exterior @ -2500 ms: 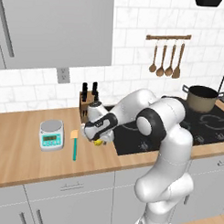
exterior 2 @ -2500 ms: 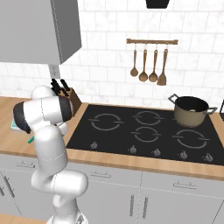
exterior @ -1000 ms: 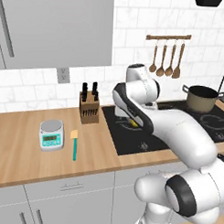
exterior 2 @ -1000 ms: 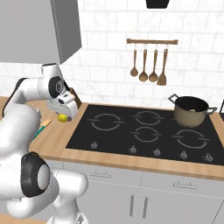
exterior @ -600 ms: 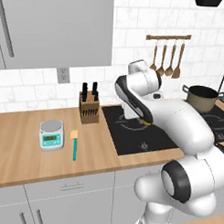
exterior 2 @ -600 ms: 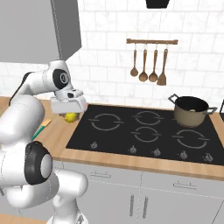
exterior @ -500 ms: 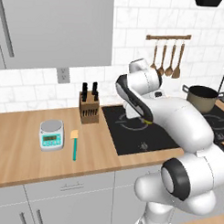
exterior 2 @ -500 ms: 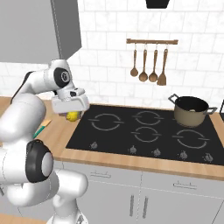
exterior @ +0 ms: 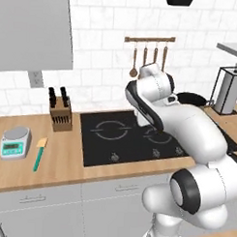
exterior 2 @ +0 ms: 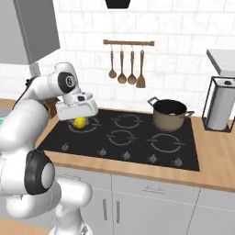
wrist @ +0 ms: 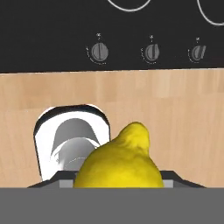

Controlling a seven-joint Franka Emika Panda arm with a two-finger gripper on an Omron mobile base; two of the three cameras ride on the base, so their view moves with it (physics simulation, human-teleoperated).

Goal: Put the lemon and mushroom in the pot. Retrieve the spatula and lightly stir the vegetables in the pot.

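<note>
Black hob, pincer gripping lemon above

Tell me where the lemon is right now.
In the right base view the lemon hangs in the gripper over the cooktop's far-left burner, well left of the pot.

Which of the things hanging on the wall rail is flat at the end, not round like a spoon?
The rightmost one, the wooden spatula. Its end is a flat, wide blade, while the three utensils to its left end in rounded spoon bowls.
</note>
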